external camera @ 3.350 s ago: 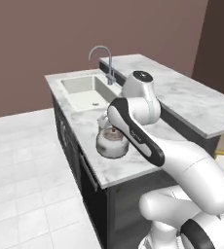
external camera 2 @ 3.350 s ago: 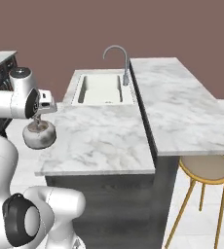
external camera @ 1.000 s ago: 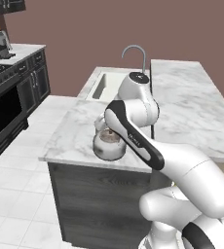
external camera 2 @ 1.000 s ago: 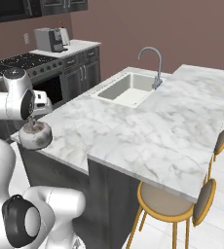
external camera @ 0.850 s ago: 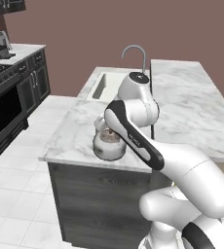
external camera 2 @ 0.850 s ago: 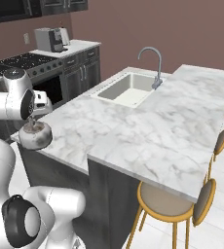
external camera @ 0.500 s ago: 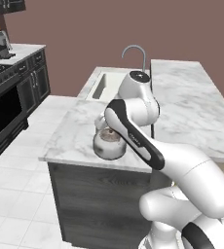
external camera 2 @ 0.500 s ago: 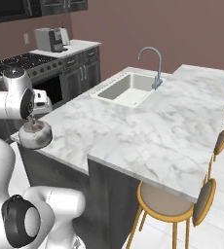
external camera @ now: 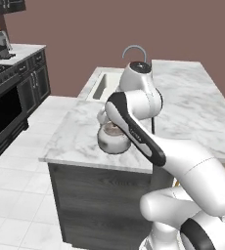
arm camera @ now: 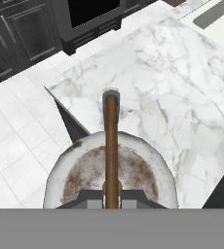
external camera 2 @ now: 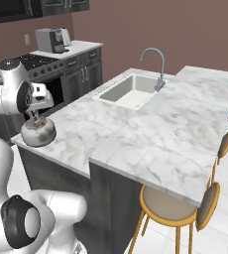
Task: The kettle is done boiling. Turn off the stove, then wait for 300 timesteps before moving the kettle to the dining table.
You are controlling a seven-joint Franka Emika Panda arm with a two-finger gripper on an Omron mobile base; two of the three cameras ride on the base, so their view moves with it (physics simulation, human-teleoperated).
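Arm and kettle have shifted a little: gripper [arm camera: 112, 193] stays clamped on kettle [external camera 2: 37, 132] handle, rust-brown lid visible from hand view.

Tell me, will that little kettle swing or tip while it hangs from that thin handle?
Probably it swings a little: the gripper is shut on the thin brown handle alone. The kettle looks squat and wide, so it should stay level and stand steady on the marble counter.
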